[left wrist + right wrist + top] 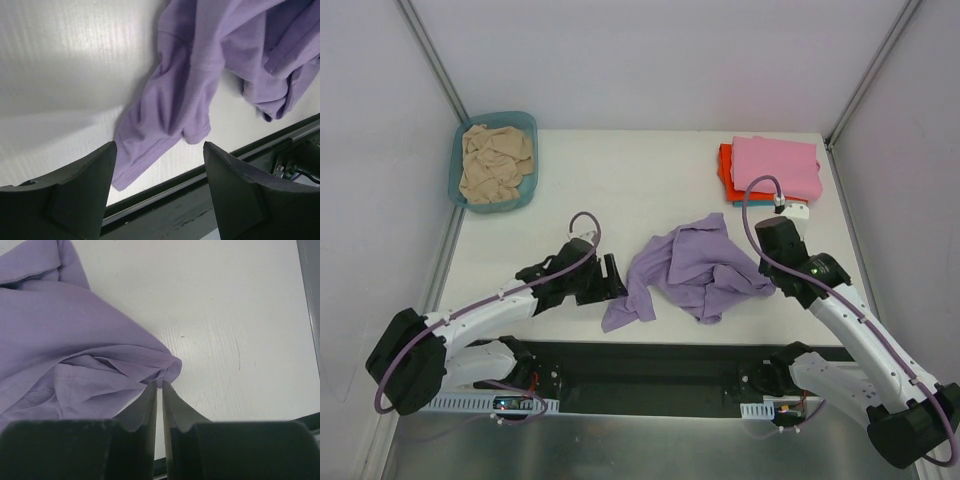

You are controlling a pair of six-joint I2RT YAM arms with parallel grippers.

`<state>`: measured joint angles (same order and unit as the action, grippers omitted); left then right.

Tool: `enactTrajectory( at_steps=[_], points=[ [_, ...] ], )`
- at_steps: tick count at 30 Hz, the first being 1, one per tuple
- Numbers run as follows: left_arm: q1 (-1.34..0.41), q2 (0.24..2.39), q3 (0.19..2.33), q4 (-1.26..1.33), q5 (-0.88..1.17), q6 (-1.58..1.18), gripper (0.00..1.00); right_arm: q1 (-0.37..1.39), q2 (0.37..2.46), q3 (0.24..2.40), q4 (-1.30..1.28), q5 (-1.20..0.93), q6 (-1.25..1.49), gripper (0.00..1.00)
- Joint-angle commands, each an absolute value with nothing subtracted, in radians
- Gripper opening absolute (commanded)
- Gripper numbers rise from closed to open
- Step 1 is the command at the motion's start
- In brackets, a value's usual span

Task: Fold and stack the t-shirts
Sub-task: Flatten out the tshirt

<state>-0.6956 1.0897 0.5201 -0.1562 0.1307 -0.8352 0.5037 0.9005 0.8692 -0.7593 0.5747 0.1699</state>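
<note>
A crumpled lavender-purple t-shirt (690, 265) lies at the table's front middle. My right gripper (767, 270) sits at its right edge; in the right wrist view the jaws (160, 384) are closed and empty near a bunched fold of the shirt (65, 340). My left gripper (615, 278) is open and empty, just left of the shirt's hanging lower corner; in the left wrist view (160, 150) the shirt (190, 75) lies ahead of the spread fingers. A folded pink t-shirt (775, 165) tops an orange-red one (725, 170) at the back right, with a teal edge beneath.
A teal plastic basin (470, 195) at the back left holds a crumpled beige t-shirt (497, 160). The table's front rail (200, 200) runs close under the left gripper. Enclosure walls stand on the left, right and back.
</note>
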Motion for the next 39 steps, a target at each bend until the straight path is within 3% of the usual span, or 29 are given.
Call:
enactTrajectory(
  at_steps=[1, 6, 9, 10, 11, 12, 13, 21, 25, 31, 34, 39],
  points=[
    [-0.773, 1.193, 0.659, -0.155, -0.027, -0.842, 0.68, 0.495, 0.888, 0.854, -0.736, 0.563, 0.16, 0.12],
    [-0.784, 1.417, 0.773, -0.161, -0.023, -0.818, 0.57, 0.492, 0.877, 0.838, -0.726, 0.54, 0.152, 0.14],
    [-0.818, 1.494, 0.833, -0.163, -0.032, -0.81, 0.49, 0.489, 0.888, 0.819, -0.663, 0.421, 0.141, 0.16],
    [-0.825, 1.521, 0.851, -0.161, -0.032, -0.81, 0.42, 0.491, 0.896, 0.804, -0.614, 0.326, 0.135, 0.17],
    [-0.827, 1.534, 0.857, -0.163, -0.035, -0.808, 0.21, 0.489, 0.916, 0.798, -0.586, 0.286, 0.127, 0.17],
    [-0.827, 1.542, 0.862, -0.163, -0.046, -0.81, 0.08, 0.489, 0.926, 0.795, -0.559, 0.238, 0.112, 0.2],
    [-0.827, 1.548, 0.865, -0.164, -0.055, -0.81, 0.0, 0.492, 0.943, 0.798, -0.517, 0.148, 0.097, 0.22],
    [-0.828, 1.47, 0.808, -0.166, -0.101, -0.807, 0.0, 0.658, 1.182, 0.937, -0.407, 0.052, 0.113, 0.48],
    [-0.827, 1.431, 0.772, -0.166, -0.094, -0.815, 0.0, 0.771, 1.409, 1.051, -0.405, 0.121, 0.193, 0.53],
    [-0.828, 1.393, 0.739, -0.166, -0.107, -0.83, 0.0, 0.839, 1.586, 1.184, -0.521, 0.277, 0.273, 0.53],
    [-0.825, 1.382, 0.729, -0.166, -0.123, -0.834, 0.0, 0.847, 1.638, 1.198, -0.577, 0.348, 0.316, 0.47],
    [-0.825, 1.378, 0.733, -0.172, -0.15, -0.83, 0.0, 0.856, 1.654, 1.172, -0.615, 0.412, 0.351, 0.13]
  ],
)
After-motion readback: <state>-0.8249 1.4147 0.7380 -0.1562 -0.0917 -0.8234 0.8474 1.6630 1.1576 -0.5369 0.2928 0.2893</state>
